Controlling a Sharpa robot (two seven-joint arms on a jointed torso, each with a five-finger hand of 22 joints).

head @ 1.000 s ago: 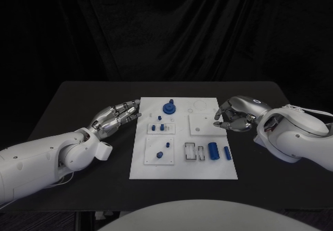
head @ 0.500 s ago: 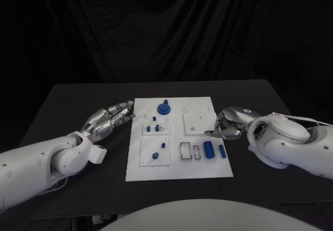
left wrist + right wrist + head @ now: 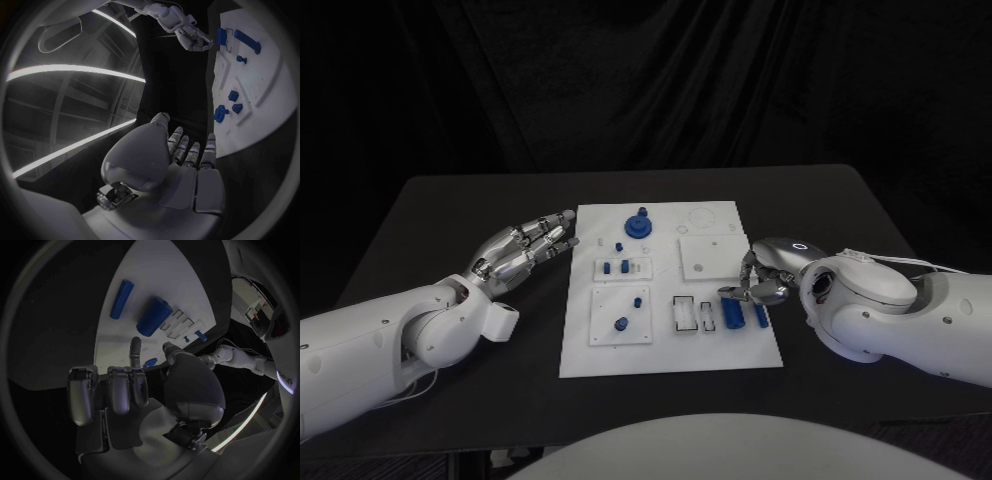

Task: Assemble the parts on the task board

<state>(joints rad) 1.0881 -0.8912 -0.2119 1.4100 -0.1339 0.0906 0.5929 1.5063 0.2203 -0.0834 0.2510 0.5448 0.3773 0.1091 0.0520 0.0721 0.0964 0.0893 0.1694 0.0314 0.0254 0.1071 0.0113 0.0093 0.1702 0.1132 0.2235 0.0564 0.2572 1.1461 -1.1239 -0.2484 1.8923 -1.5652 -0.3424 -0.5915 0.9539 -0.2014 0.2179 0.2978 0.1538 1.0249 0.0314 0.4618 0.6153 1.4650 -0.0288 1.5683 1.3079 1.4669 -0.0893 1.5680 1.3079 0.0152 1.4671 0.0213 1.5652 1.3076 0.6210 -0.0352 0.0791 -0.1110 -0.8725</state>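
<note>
Since a second earlier, the right hand (image 3: 764, 278) had drawn nearer, hovering empty, fingers curled, over two blue cylinders (image 3: 734, 313) on the task board's (image 3: 669, 355) near-right. Left hand (image 3: 527, 247) open. Next: grasp one.

A black table (image 3: 473, 200) carries everything, a flat dark top with its far edge against a black curtain. One thing lies directly on it: the white task board (image 3: 675, 355), a long plate set near the middle, its short sides toward the far and near edges of the table. The board sits flat, slightly nearer the far edge than the near one, with bare black table to its left and right and along its near side
</note>
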